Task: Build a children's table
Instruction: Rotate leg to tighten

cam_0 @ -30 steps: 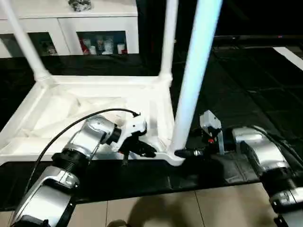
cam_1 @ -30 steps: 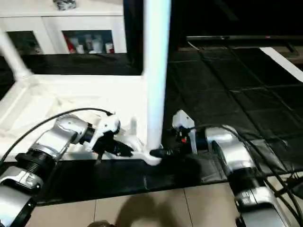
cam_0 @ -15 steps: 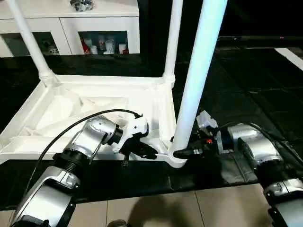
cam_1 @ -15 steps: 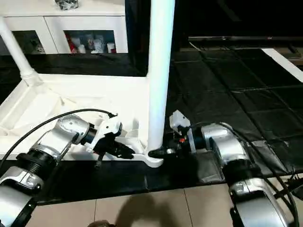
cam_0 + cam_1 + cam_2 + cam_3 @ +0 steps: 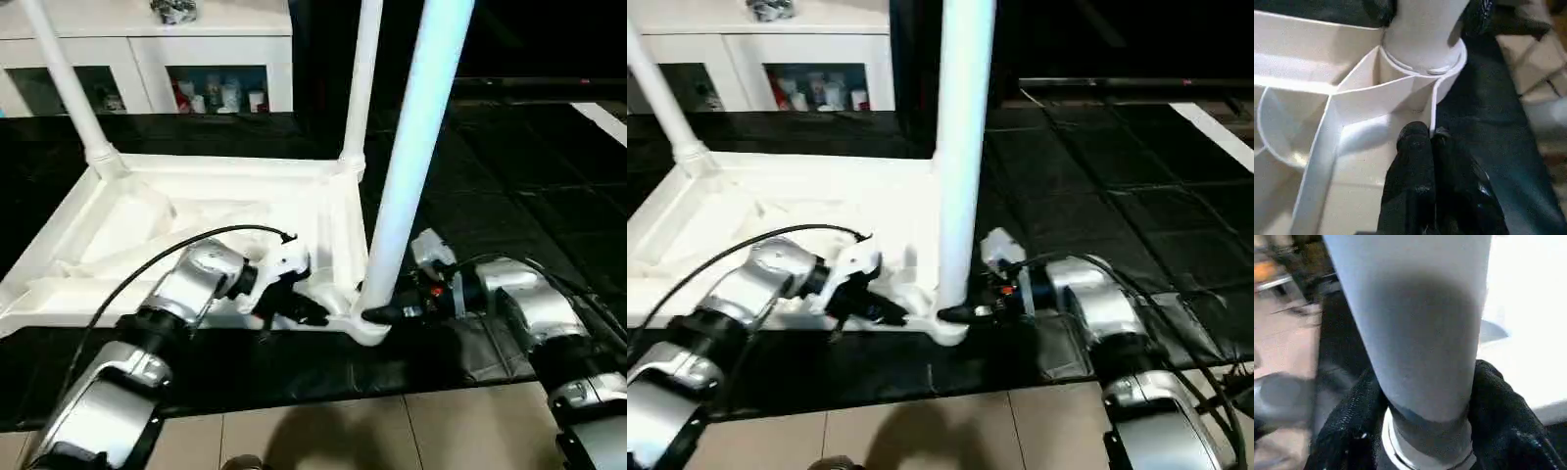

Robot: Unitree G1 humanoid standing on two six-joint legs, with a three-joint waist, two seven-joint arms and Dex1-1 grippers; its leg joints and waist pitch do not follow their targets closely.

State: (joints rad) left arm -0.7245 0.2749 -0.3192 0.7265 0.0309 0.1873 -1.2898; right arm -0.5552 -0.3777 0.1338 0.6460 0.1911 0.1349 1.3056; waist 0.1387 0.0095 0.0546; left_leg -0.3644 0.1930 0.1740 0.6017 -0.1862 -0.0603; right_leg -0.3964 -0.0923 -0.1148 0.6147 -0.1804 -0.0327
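Note:
The children's table lies upside down on the black mat, its white ribbed underside (image 5: 196, 211) facing up. Two legs stand in the far corners (image 5: 69, 88) (image 5: 361, 88). A third leg (image 5: 411, 166) rises from the near right corner socket (image 5: 1425, 58). My left gripper (image 5: 1430, 134) is shut on the thin wall of the top just beside that socket, also seen from above (image 5: 313, 315). My right gripper (image 5: 377, 313) is shut around the base of the near right leg, a black finger (image 5: 1359, 406) pressed on each side just above the socket.
A white cabinet (image 5: 196, 49) with glass doors stands behind the table. The black mat (image 5: 509, 176) stretches to the right and back. Pale floor tiles (image 5: 343, 431) run along the front edge. My left arm's black cable (image 5: 196, 237) arcs over the table top.
My right gripper's fingers have drawn in around the base of the near right leg. The left gripper has kept its hold on the wall. The camera has shifted slightly.

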